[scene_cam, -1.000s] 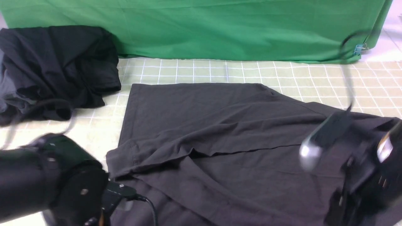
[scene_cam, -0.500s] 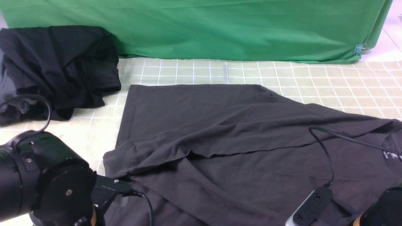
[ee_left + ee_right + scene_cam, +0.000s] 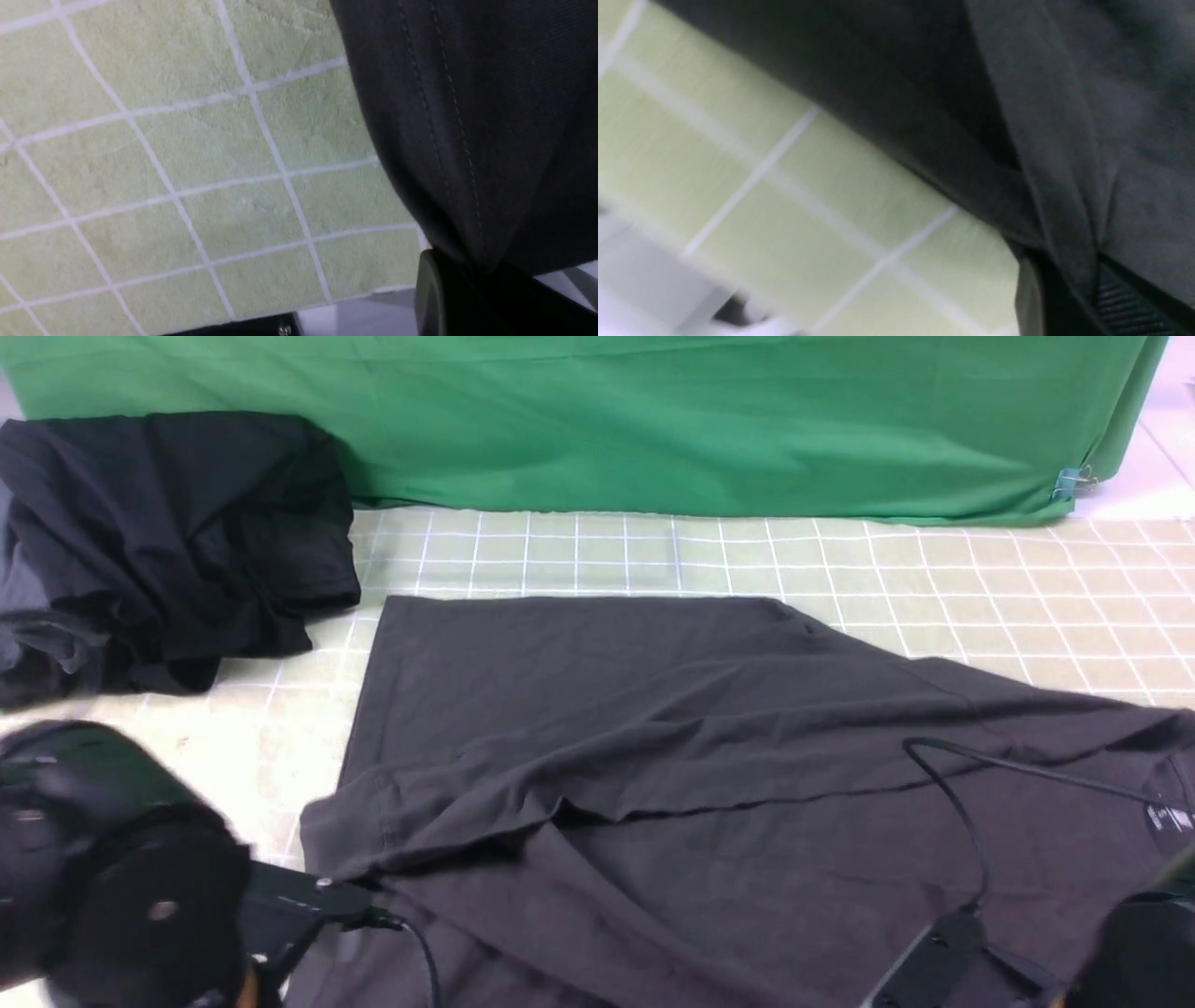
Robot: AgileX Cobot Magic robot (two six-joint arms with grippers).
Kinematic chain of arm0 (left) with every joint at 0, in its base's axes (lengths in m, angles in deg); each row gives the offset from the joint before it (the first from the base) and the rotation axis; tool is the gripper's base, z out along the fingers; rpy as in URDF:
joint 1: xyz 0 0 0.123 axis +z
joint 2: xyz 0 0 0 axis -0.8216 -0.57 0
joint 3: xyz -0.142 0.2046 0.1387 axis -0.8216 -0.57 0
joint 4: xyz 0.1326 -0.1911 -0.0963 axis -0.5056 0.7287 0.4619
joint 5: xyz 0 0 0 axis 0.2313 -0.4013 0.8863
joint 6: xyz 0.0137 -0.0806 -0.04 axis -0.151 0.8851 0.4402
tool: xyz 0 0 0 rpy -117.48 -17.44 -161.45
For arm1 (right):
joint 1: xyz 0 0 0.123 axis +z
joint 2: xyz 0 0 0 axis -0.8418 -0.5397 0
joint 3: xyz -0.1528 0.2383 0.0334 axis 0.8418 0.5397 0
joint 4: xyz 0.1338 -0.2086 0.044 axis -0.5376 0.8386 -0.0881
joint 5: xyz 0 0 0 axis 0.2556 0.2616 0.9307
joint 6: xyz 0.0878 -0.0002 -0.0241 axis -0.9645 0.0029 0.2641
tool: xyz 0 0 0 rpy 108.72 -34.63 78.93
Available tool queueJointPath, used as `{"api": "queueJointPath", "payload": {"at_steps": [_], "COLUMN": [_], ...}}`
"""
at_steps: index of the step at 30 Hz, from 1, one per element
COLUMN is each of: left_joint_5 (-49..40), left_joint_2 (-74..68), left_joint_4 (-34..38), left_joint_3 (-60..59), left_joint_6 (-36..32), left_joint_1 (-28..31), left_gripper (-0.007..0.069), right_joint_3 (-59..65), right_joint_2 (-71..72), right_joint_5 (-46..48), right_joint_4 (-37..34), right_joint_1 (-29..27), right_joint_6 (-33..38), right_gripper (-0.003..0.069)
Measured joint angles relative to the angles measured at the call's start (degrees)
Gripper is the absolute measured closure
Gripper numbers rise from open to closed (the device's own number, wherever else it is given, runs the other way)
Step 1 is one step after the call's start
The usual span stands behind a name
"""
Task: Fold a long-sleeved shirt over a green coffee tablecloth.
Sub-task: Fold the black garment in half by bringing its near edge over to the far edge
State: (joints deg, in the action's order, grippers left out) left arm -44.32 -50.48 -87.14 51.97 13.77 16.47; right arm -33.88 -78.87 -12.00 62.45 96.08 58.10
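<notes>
Roughly, the fold looks begun but far from finished: the shirt (image 3: 653,709) lies spread on the tablecloth (image 3: 934,569), filling the front view from the centre out to 3 o'clock and down to 6 o'clock, with its collar label (image 3: 1167,819) at about 4 o'clock and its hem (image 3: 373,784) toward 8 o'clock. One loose layer lies over the body, its edge running across the middle from 9 toward 3 o'clock, rumpled rather than flat. No sleeve shows laid out to either side, so I judge them tucked under or hidden, though I cannot tell for sure. The left jaws, at 8 o'clock, are closed on the hem corner, whose stitched edge runs straight into them in the left wrist view. The right jaws, at 5 o'clock, look pinched on a gathered ridge of shirt near the collar end, going by the blurred right wrist view. With both near corners held, the step in hand seems to be carrying the near edge toward 12 o'clock; that fold, a crosswise fold and smoothing are left. Black clothes (image 3: 177,541) at 10 o'clock lie apart from the shirt
</notes>
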Motion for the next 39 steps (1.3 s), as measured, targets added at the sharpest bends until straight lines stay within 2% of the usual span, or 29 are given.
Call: {"api": "queueJointPath", "payload": {"at_steps": [5,9,12,17,20,25,33,39], "left_joint_5": [-1.47,-2.01,-0.72,2.08,4.84,6.82,8.15,8.15], "left_joint_2": [6.75,9.21,7.07,2.8,-3.72,-12.96,-30.84,-45.31], "left_joint_4": [-0.64,-3.83,-5.79,-5.85,-4.05,-2.99,-1.75,-2.48], "left_joint_3": [0.4,4.18,10.46,17.36,24.97,33.88,51.38,65.14], "left_joint_6": [2.51,4.14,2.31,-1.96,-6.71,-10.0,-12.2,-13.6], "left_joint_1": [0.0,2.38,8.92,16.38,22.47,26.56,31.14,31.59], "left_gripper": [0.0603,0.0603,0.0603,0.0603,0.0603,0.0603,0.0603,0.0603], "right_joint_3": [0.0,-2.52,-9.31,-18.13,-26.21,-35.62,-51.8,-60.85], "right_joint_2": [8.28,11.89,11.6,7.96,1.82,-6.37,-21.7,-33.15], "right_joint_5": [4.84,6.68,7.77,8.18,7.74,5.08,1.06,-2.33], "right_joint_4": [-0.54,1.44,7.16,11.25,12.56,12.7,12.24,12.25], "right_joint_1": [0.0,0.0,0.0,-0.72,-3.95,-8.92,-16.56,-18.87], "right_joint_6": [-0.18,-2.23,-5.01,-5.64,-4.01,-1.33,0.12,0.23], "right_gripper": [0.0623,0.0624,0.0624,0.0624,0.0624,0.0624,0.0624,0.0624]}}
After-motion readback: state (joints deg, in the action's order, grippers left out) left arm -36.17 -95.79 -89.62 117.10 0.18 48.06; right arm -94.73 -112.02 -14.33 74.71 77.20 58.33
